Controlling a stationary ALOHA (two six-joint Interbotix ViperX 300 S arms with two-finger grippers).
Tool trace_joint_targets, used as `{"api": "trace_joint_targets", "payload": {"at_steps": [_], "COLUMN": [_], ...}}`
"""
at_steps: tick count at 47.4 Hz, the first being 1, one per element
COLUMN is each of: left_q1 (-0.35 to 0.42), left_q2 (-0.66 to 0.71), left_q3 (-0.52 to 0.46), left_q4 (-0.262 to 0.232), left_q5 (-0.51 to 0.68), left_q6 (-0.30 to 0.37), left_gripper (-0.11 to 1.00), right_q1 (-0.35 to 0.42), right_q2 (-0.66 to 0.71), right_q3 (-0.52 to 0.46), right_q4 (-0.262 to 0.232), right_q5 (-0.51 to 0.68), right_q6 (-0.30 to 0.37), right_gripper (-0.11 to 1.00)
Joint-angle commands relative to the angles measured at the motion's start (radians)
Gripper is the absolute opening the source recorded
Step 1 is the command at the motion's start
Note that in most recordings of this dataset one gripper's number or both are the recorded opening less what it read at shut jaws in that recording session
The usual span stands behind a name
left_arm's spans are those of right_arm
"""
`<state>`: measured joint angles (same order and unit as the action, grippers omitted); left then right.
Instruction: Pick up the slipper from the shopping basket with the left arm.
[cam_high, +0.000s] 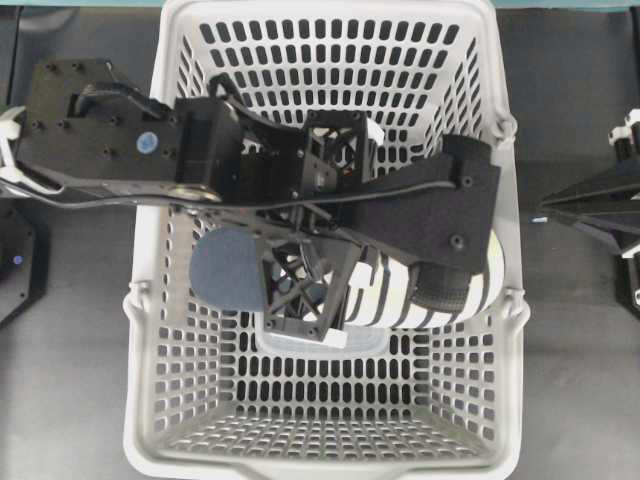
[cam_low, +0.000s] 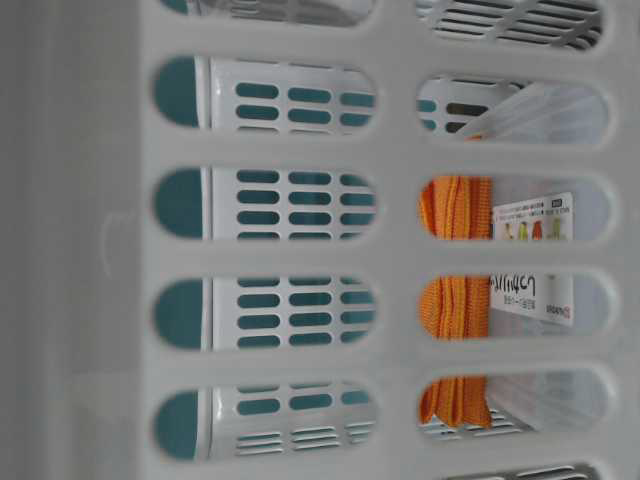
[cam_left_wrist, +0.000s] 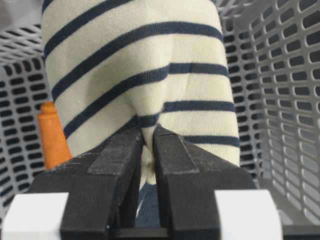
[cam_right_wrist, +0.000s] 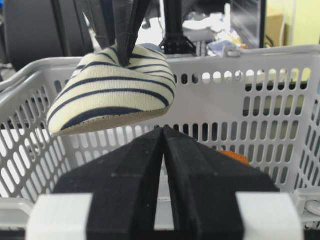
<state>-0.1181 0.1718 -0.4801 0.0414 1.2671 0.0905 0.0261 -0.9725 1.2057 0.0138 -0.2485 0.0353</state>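
Two grippers noted: left black lattice gripper (cam_left_wrist: 149, 150) pinching cream navy-striped fabric slipper (cam_right_wrist: 112, 90) (clear of floor) above light-grey slotted plastic basket (cam_right_wrist: 260, 95); right gripper (cam_right_wrist: 164, 137) closed, empty.

Left arm (cam_high: 200, 150) spans shopping basket (cam_high: 150, 300) opening, blocking top access. Only nearest part of basket unobstructed. Slipper (cam_right_wrist: 112, 95) hangs above rim.
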Motion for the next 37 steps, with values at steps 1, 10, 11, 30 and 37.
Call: {"api": "trace_joint_targets", "payload": {"at_steps": [1,10,11,30,37], "left_q1": [0.0,0.0,0.002,0.0,-0.002], "left_q2": [-0.018,-0.018,-0.02,-0.029,-0.032], "left_q3": [-0.023,-0.021,-0.023,0.014,0.021], "left_q4": [0.005,0.003,0.005,0.005,0.003], "left_q5": [-0.002,0.0,0.002,0.014,0.014], "left_q6": [0.002,-0.005,-0.005,-0.009,-0.011], "left_gripper": [0.06,0.06,0.06,0.06,0.06], "right_q1": [0.003,0.002,0.002,0.002,0.002], "right_q2": [0.002,-0.008,-0.009,-0.018,-0.018], "right_q3": [-0.005,0.0,0.0,0.0,0.0], "right_q4": [0.003,0.002,0.003,0.003,0.003], "right_q5": [-0.005,-0.005,-0.005,-0.005,-0.005], "right_q6": [0.0,0.002,0.0,0.002,0.002], "right_gripper": [-0.01,-0.01,-0.01,-0.01,-0.01]}}
